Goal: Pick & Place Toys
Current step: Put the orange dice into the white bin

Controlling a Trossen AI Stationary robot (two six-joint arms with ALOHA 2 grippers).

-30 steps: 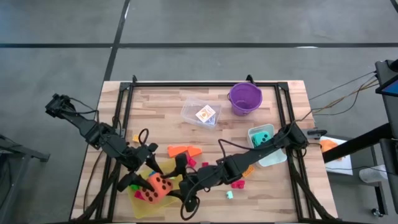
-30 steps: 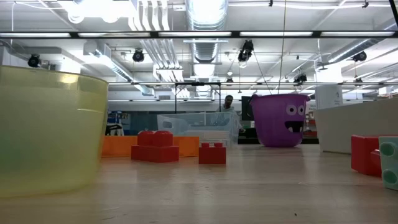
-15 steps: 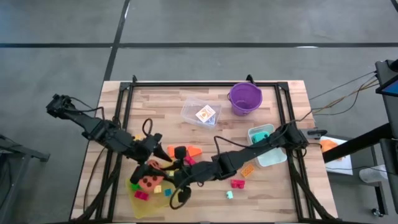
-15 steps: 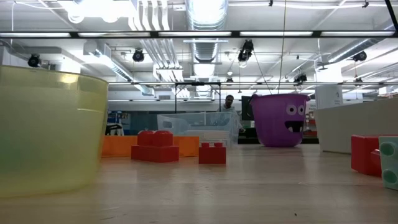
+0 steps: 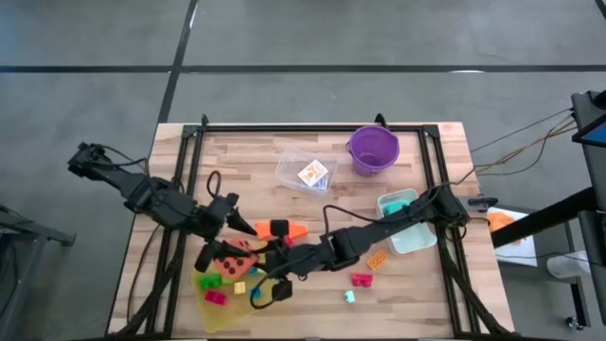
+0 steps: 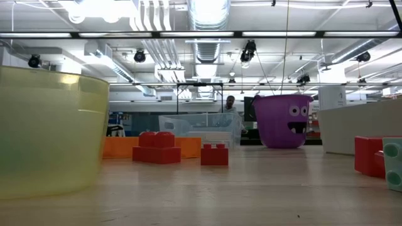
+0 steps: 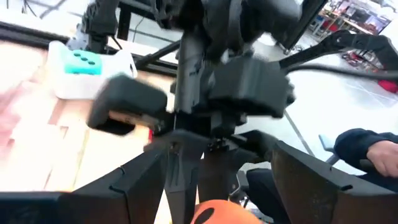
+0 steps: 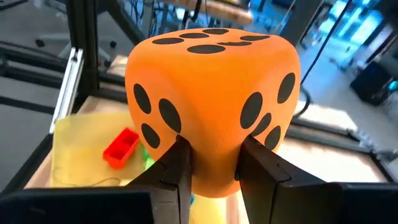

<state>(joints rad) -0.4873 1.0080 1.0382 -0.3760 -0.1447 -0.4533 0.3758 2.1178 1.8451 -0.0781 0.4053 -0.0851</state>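
We've got the right pincer (image 8: 211, 171) clamped on the orange die (image 8: 212, 106), fingers pinching its lower edge, and it hangs over the yellow tray (image 5: 213, 308) at the near left of the surface (image 5: 426, 294). In the right wrist view a red brick (image 8: 120, 146) lies in the tray below the die. The left pincer (image 5: 220, 254) sits right next to it with its fingers spread, holding nothing as far as we can tell.

If the die is meant for the tray, we'd lower it until it's just above the tray floor before letting go, since a soft round-cornered die probably bounces or rolls. The grip is low on the die, so we'd avoid quick wrist turns. The two arms are crowded together here, so the left one should probably back off first.

The rest of the toys: more bricks in the tray, orange wedge pieces (image 5: 294, 230) just behind it, a pink brick (image 5: 361, 279) further right, a teal die (image 5: 402, 207) in a pale tub at the right edge.

Writing: none we can read. A card pack (image 5: 312, 173) in the clear tub (image 5: 289, 163) has a printed face, too small to make out. The purple bucket (image 6: 282, 120) has a cartoon face, no text.
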